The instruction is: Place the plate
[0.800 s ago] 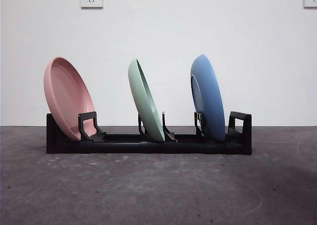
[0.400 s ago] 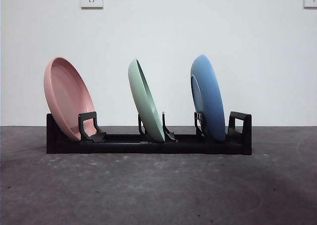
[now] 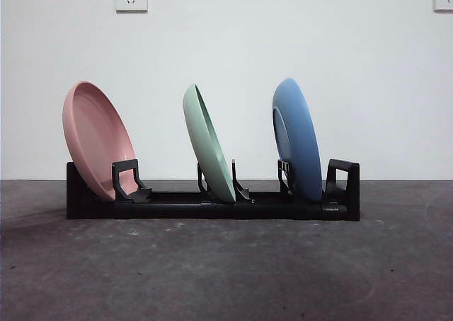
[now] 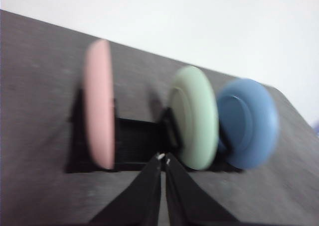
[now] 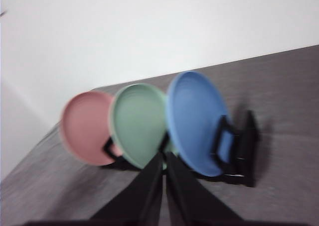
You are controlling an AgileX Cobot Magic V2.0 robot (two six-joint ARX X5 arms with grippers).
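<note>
All 3 plates, pink plate (image 3: 95, 138), green plate (image 3: 207, 143) and blue plate (image 3: 297, 138), stand on edge, leaning, in the black rack (image 3: 212, 206), its long axis across the table. The left gripper (image 4: 163, 159) and right gripper (image 5: 163, 156) hang well back from the rack, jaws closed and empty. Neither arm is clearly nearer; placement appears done.

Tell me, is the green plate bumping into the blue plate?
Apart. The front view shows white wall between the green plate and the blue plate, each in its own rack slot.

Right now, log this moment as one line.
pink plate, green plate, blue plate: all standing in rack | left pincer: shut, empty, away | right pincer: shut, empty, away
</note>
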